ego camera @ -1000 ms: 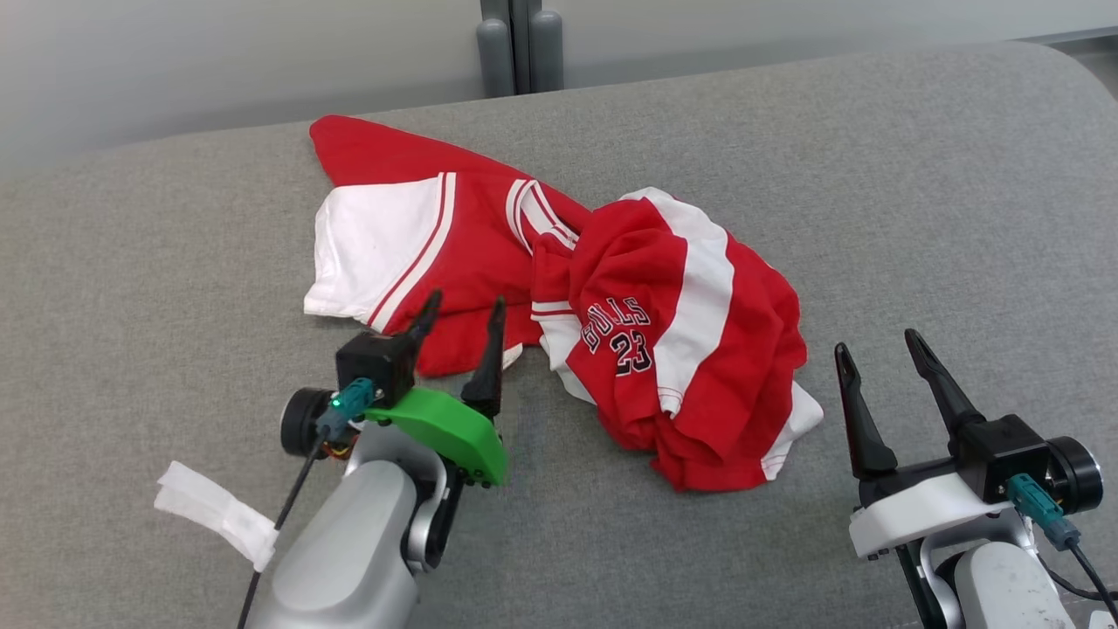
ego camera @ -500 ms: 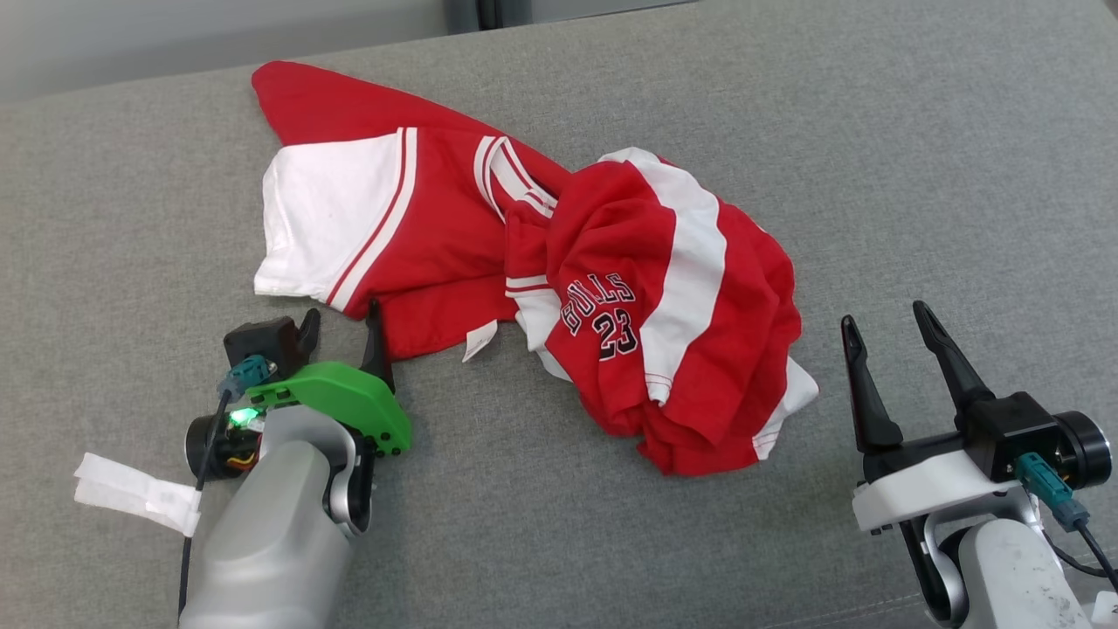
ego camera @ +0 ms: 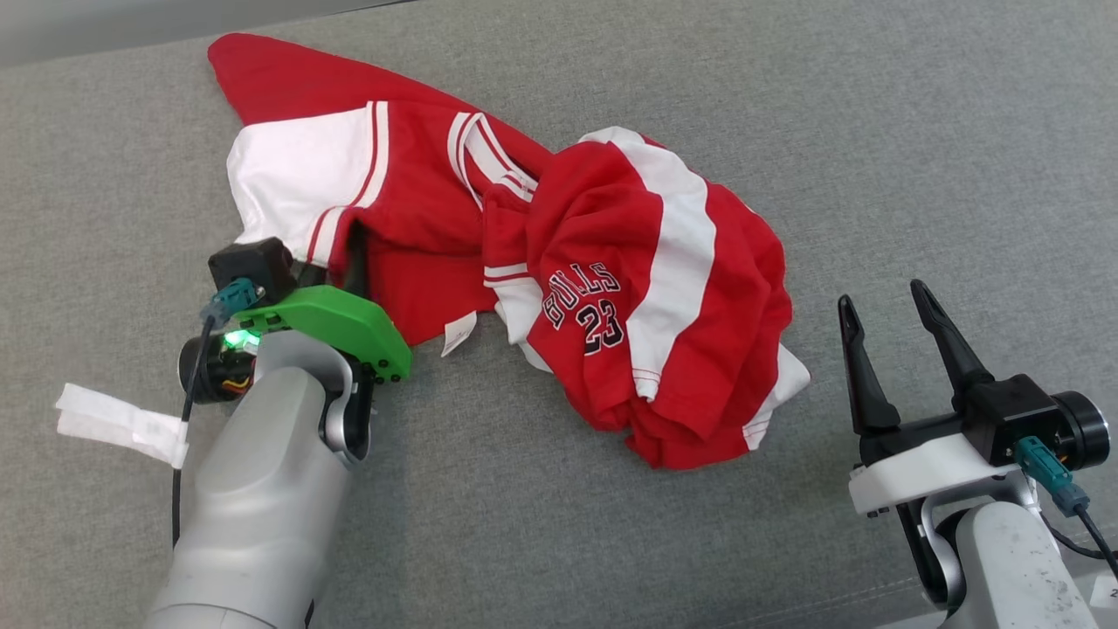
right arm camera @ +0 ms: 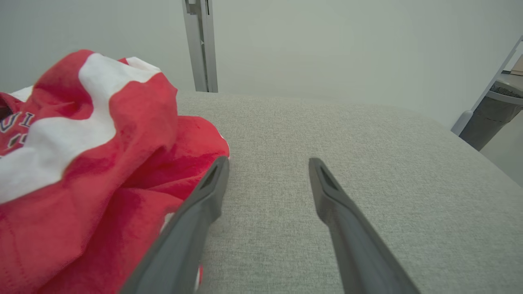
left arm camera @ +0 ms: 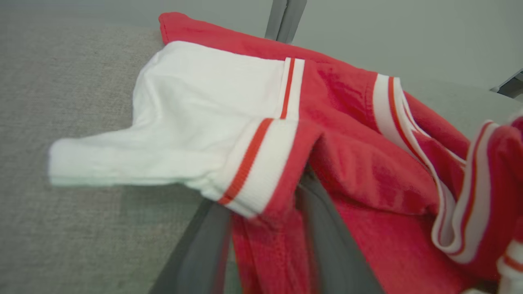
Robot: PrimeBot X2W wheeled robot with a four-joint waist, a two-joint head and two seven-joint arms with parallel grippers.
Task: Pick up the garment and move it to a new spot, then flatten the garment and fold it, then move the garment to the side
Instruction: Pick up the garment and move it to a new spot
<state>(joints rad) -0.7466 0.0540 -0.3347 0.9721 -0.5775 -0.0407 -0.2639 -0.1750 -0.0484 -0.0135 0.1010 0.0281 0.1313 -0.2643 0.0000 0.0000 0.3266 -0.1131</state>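
1. Downward and forward travel of the left claw (ego camera: 330, 258) is the change since a second ago. It has gone from the near hem by the white label (ego camera: 456, 330) to the cuff of the white sleeve (ego camera: 297, 175). The head camera has also tipped down, so the garment's (ego camera: 611, 262) apparent shift is not its own.
2. Left claw state: in the left wrist view a fold of red cloth lies between the two blurred fingers and the cuff drapes over their tips. Whether the fingers have clamped on it cannot be told.
3. Right claw (ego camera: 880, 294): fingers apart, holding nothing. It sits just beside the garment's near right end. In the right wrist view one finger lies against the edge of the heap.
4. Garment position: crumpled on the grey surface (ego camera: 873, 131) between the two claws. The bunched body with the number print (ego camera: 585, 306) is nearer. The sleeve and a red corner reach away to the far left.
5. Governing relation: the long axis runs from far left to near right. The left claw is at the sleeve end, the right claw near the bunched end. The lift probably depends on the left grip seating on the cuff. A thin fold could slip out.
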